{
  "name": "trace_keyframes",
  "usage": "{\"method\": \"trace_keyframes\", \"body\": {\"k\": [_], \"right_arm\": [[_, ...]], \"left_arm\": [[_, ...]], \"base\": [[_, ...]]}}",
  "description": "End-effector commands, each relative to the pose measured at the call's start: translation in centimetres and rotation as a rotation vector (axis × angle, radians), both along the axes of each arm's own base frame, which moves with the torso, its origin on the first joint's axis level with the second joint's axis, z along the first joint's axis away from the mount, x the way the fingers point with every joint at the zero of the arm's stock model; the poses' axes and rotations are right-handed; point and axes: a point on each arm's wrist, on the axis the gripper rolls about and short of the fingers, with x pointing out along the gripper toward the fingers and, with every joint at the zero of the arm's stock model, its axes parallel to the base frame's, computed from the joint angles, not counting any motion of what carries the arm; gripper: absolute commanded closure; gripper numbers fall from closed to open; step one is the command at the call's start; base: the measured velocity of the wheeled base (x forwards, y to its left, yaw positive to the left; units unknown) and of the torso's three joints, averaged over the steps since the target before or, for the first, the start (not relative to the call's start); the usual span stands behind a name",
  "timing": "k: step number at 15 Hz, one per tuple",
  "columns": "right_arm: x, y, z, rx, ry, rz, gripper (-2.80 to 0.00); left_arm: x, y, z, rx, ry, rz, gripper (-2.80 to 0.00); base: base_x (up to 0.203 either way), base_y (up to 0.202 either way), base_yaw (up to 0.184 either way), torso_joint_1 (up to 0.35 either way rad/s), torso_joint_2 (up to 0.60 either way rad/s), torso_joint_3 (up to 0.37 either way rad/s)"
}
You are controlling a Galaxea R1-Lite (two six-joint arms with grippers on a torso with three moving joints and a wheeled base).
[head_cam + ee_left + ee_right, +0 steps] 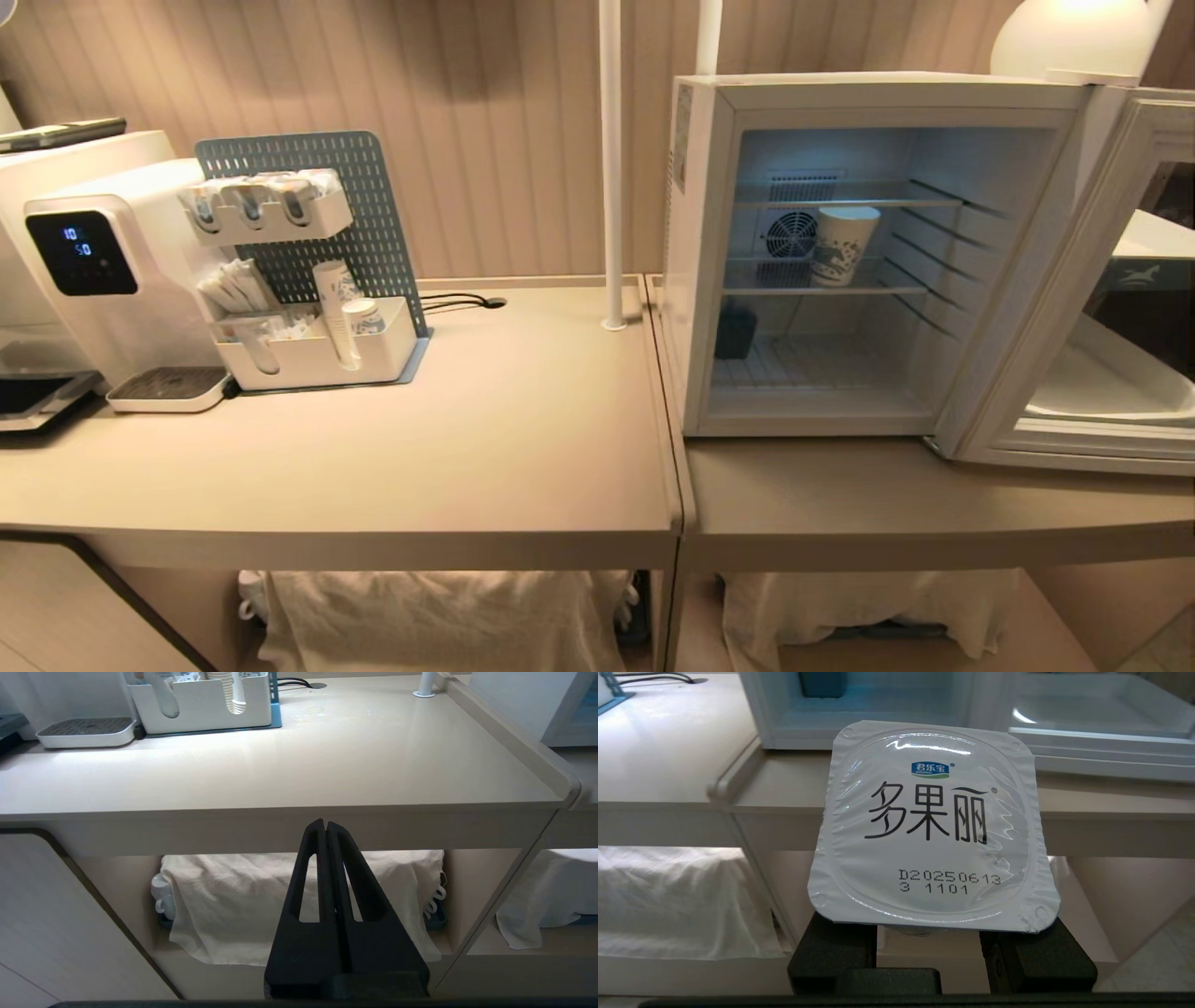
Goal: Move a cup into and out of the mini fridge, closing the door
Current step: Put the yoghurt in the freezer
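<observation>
The mini fridge (702, 280) stands on the right-hand table with its inside lit. Its door (1074, 308) is swung wide open to the right. Neither arm shows in the head view. In the right wrist view my right gripper (930, 940) is shut on the cup (931, 821), a small white tub whose foil lid hides the fingertips. It is held in front of the table edge, lower than the fridge (859, 728) and the door (1101, 751). My left gripper (325, 826) is shut on nothing, parked low before the left table's front edge.
A taller patterned paper cup (843, 245) stands on the fridge's middle wire shelf, a dark box (736, 331) at the lower left inside. A water dispenser (93, 271), an organiser with stacked cups (317, 345) and a white pole (611, 168) occupy the left table. Cloth-covered items (439, 616) sit underneath.
</observation>
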Motion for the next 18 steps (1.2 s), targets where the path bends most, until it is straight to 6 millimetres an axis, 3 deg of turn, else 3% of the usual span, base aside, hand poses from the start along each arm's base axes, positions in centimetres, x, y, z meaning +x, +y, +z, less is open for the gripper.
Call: {"method": "trace_keyframes", "body": {"k": [1,5,10,13,14,15,17,18], "right_arm": [[0.0,0.0,0.0,-0.001,0.002,0.001,0.00],[0.0,0.0,0.0,0.000,0.002,0.001,0.00],[0.0,0.0,0.0,-0.001,0.002,0.001,0.00],[-0.1,0.0,0.3,0.000,-0.012,0.004,0.00],[-0.4,0.0,1.5,0.007,-0.043,0.011,0.00],[-0.9,0.1,3.8,0.027,-0.091,0.028,0.00],[-1.9,0.1,10.5,0.072,-0.152,0.067,0.00],[-1.1,0.2,13.5,0.095,-0.097,0.096,0.00]], "left_arm": [[0.0,0.0,0.0,-0.001,0.001,0.001,0.00],[0.0,0.0,0.0,0.000,-0.001,0.002,0.00],[0.0,0.0,-0.1,-0.012,0.003,0.001,0.00],[0.0,0.0,0.0,-0.013,0.001,0.001,0.00],[0.0,0.0,0.0,-0.013,0.001,0.001,0.00],[0.0,0.0,0.0,-0.013,0.001,0.001,0.00],[0.0,0.0,0.0,-0.014,0.001,0.001,0.00],[0.0,0.0,0.0,-0.015,0.000,0.001,0.00]], "base": [[0.000,-0.113,0.005,0.002,0.00,0.000],[0.019,-0.001,0.000,-0.001,0.00,0.002],[0.182,-0.001,-0.002,0.003,0.00,0.000],[0.033,0.000,0.000,0.003,0.00,0.001],[0.000,0.000,0.000,0.000,0.00,0.000],[0.000,0.000,0.000,0.000,0.00,0.000],[0.000,0.000,0.000,0.000,0.00,0.000],[0.000,0.000,0.000,0.000,0.00,0.000]]}}
